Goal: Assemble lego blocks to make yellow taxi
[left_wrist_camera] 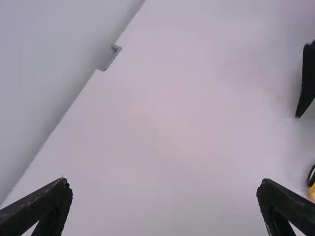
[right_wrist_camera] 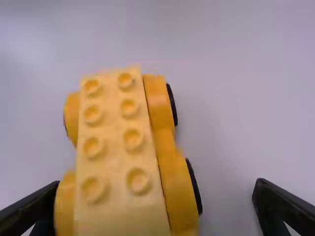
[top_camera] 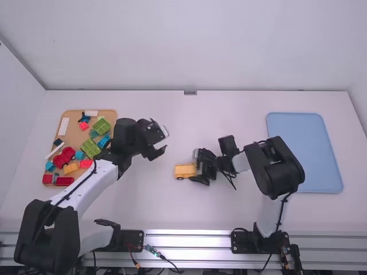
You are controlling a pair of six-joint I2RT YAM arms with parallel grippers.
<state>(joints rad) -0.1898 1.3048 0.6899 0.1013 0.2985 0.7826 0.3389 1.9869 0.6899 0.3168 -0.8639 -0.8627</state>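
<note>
Right gripper (right_wrist_camera: 158, 182), spread wide, straddles the yellow car (top_camera: 184, 171) on the tabletop (top_camera: 229, 212)! Left gripper (left_wrist_camera: 165, 182) gapes empty. The pale studded block (right_wrist_camera: 112, 167) already tops the wheeled base (right_wrist_camera: 178, 189); any roof piece is probably left, with loose blocks (top_camera: 90, 148) aboard the brown tray (top_camera: 71, 127).

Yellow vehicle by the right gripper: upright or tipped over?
Upright. The yellow vehicle has its studs facing the wrist camera above, and the high view shows a wheel at its underside.
</note>
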